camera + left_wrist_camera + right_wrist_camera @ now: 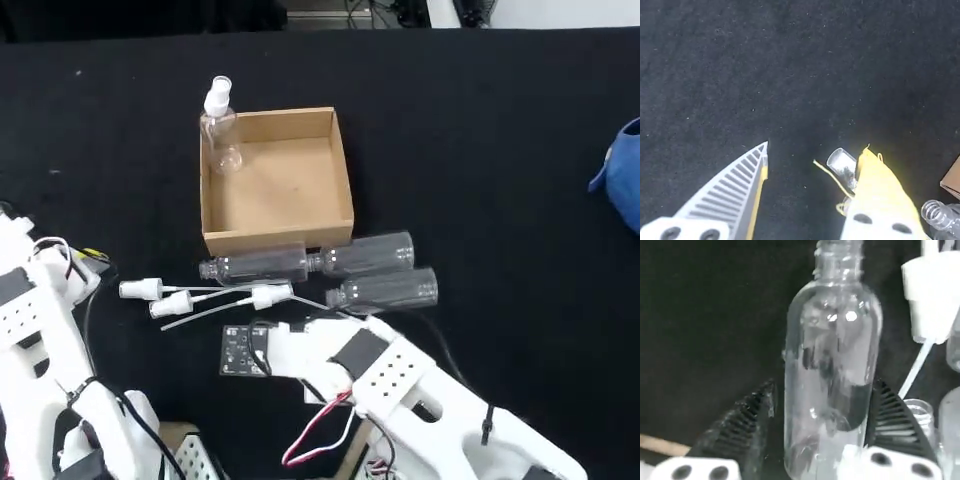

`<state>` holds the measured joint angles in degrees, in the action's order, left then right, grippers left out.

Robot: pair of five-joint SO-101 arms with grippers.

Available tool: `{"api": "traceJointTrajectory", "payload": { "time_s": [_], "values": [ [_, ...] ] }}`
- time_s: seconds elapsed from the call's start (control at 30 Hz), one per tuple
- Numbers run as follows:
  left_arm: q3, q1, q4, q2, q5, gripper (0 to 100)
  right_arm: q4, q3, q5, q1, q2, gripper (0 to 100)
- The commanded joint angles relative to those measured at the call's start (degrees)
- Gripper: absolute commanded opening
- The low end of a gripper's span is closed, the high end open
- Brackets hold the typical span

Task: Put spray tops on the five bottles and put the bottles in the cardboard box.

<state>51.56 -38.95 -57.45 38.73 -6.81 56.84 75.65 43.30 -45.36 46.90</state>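
Well left of the cardboard box (pixel 270 238), the left gripper (pixel 815 150) hangs with its jaws apart. Three spray tops (pixel 175 303) lie off the box's front left corner. A capped bottle (pixel 218 125) stands in its far left corner. In front of the box, the right gripper (pixel 825 386) straddles an uncapped bottle (pixel 832 350), jaws apart.

Cardboard box (pixel 278 240): one is counted.
Bottle fitted with a spray top (pixel 218 125): one.
Uncapped bottles (pixel 255 266) (pixel 365 252) (pixel 385 290): three are seen lying on the surface (pixel 500 150) in the high view.
Loose spray tops (pixel 140 289) (pixel 170 303) (pixel 270 295): three.
Arms (pixel 400 380) (pixel 35 340): two.
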Motion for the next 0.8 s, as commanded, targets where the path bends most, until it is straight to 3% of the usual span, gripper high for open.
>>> {"api": "traceJointTrajectory", "payload": {
  "time_s": [0.0,0.13,0.27,0.77],
  "values": [
    [-3.21,-0.57,0.62,1.93,-0.44,17,-2.02,-0.48,0.53,-0.09,1.54,22.7],
    [-3.30,-0.66,0.62,1.93,-0.35,17,-1.67,-0.13,0.00,-4.40,-0.31,8.5],
    [-3.21,-0.75,0.62,1.93,-0.18,17,-3.52,-6.64,-7.21,-6.24,-6.99,7.0],
    [-3.30,-7.60,1.05,1.93,-4.04,17,-4.13,-48.04,-54.33,-8.26,-36.18,7.4]
  ]
}}
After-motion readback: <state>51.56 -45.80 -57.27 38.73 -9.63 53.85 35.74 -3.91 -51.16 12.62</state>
